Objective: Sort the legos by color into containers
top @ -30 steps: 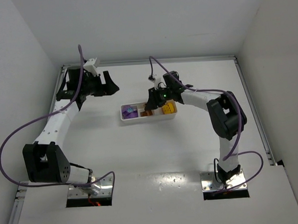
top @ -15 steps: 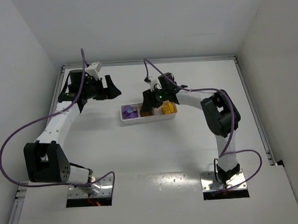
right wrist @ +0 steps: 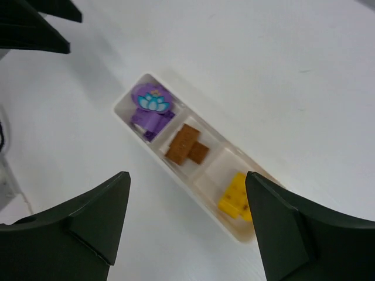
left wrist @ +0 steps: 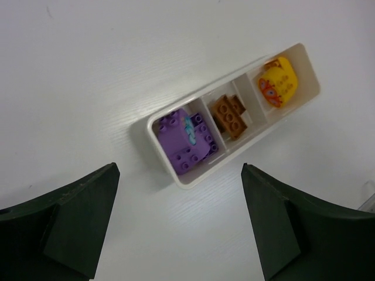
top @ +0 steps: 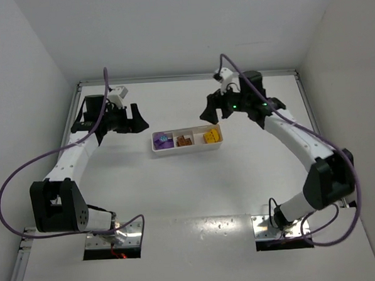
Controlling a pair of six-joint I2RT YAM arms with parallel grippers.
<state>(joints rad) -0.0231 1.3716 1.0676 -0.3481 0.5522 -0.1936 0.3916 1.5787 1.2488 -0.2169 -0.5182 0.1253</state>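
Observation:
A long white tray (top: 187,149) lies mid-table, and its three square compartments are the containers. Purple legos (top: 164,140) fill the left one, brown legos (top: 185,140) the middle one, yellow legos (top: 212,136) the right one. The left wrist view shows the purple (left wrist: 186,140), brown (left wrist: 229,114) and yellow (left wrist: 278,85) bricks inside the tray (left wrist: 181,184). My left gripper (top: 140,118) hangs open and empty to the left of the tray, and my right gripper (top: 210,111) hangs open and empty above its back right end. Both wrist views look down between wide black fingers (left wrist: 76,216) (right wrist: 88,222) at the tray (right wrist: 194,191).
White walls close in the table at the back and on both sides. Purple cables loop off both arms. The arm bases (top: 114,235) (top: 283,227) sit at the near edge. No loose bricks show on the table top around the tray.
My right gripper has opened and pulled up and back to the right, away from the middle compartment, leaving a brown brick there. The left gripper has barely moved.

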